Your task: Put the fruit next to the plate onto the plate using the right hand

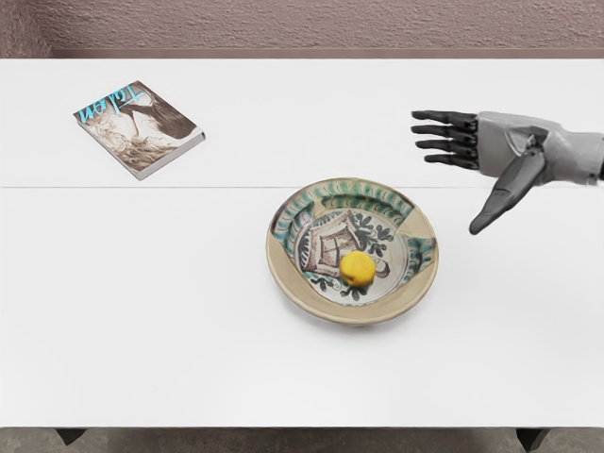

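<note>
fruit (358, 269) — yellow, lying in the plate (283, 274). right hand (472, 151) — fingers spread, empty, well apart above the bench (142, 311). step judged: placing done; next, only clearing away.

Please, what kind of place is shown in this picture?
Probably a simulated tabletop workspace: a plain white table against a textured wall, a painted plate holding a yellow fruit, a magazine, and the robot's right hand open above the table.
</note>
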`<control>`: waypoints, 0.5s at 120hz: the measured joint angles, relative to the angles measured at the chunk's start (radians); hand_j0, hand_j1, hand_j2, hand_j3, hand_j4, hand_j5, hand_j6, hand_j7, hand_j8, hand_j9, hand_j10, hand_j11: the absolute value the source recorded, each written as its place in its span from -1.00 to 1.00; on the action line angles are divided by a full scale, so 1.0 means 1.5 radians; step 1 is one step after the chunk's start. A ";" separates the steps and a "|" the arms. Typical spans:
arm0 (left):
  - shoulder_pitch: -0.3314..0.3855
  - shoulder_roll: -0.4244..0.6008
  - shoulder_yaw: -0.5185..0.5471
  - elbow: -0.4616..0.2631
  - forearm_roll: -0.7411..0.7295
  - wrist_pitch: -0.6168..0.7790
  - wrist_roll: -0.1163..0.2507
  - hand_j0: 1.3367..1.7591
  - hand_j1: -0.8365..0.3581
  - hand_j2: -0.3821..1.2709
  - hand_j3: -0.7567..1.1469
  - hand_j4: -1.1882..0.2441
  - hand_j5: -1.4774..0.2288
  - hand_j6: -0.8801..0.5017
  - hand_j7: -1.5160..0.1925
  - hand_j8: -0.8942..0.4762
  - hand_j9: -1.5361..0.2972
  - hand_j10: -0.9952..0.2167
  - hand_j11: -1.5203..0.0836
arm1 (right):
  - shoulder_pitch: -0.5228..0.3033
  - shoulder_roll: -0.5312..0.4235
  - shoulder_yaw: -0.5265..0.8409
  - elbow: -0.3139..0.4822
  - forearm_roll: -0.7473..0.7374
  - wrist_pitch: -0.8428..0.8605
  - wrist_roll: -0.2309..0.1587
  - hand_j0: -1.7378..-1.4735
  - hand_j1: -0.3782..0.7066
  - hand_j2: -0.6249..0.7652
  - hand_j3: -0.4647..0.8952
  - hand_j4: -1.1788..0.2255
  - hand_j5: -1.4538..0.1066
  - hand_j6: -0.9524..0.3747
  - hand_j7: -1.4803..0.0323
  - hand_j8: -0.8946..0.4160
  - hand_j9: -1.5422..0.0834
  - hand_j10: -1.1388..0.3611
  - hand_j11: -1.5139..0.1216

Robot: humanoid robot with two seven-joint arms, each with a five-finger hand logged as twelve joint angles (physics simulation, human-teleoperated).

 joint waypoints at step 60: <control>-0.002 0.000 0.000 0.001 -0.001 0.000 0.000 0.52 0.98 -0.54 -0.21 0.65 0.72 0.27 0.77 0.30 0.67 0.63 0.89 | -0.011 -0.079 0.009 -0.128 0.060 0.000 0.001 -0.40 -0.95 -0.10 -0.32 0.68 0.86 0.43 0.96 0.36 0.90 0.52 0.85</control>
